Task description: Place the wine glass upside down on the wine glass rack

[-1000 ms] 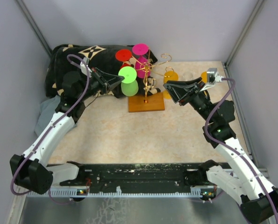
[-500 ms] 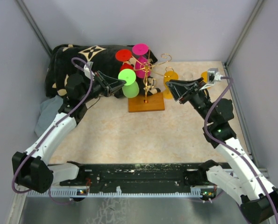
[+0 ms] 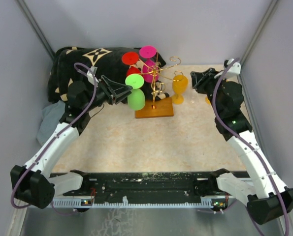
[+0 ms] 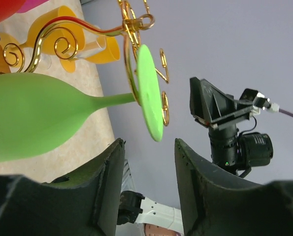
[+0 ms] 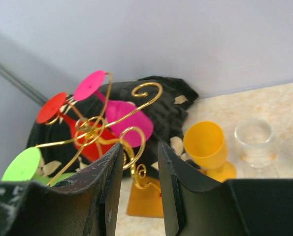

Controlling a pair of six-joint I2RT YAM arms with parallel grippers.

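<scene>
1. The green wine glass (image 3: 136, 98) hangs upside down on the wine glass rack (image 3: 154, 109). Its flat foot is on top and its bowl points down toward the desk (image 3: 185, 137).
2. In the left wrist view, the glass's stem runs through a gold wire curl of the rack, with the foot disc on the far side of the wire.
3. The glass is on the left side of the rack, and its bowl hangs just beside the left edge of the orange-brown wooden base.
4. The left gripper (image 3: 125, 90) sits just left of the green glass, level with its stem. Its jaws are released, with a clear gap between them, and the glass is not pinched by either one.
5. The right gripper (image 3: 195, 79) is only a short way to the right of the rack. Its jaws are parted too, and nothing sits between them.
6. A red glass (image 3: 130, 59) and a pink glass (image 3: 148, 51) also hang foot-up on the rack's upper arms, behind the green one.
7. A yellow glass (image 3: 179, 83) stands upright on the desk to the right of the rack, between the rack and the right gripper.
8. The right wrist view shows a clear glass (image 5: 254, 140) standing just beside the yellow one.
9. A black patterned cloth (image 3: 82, 56) is heaped in the far left corner, behind the left arm.
</scene>
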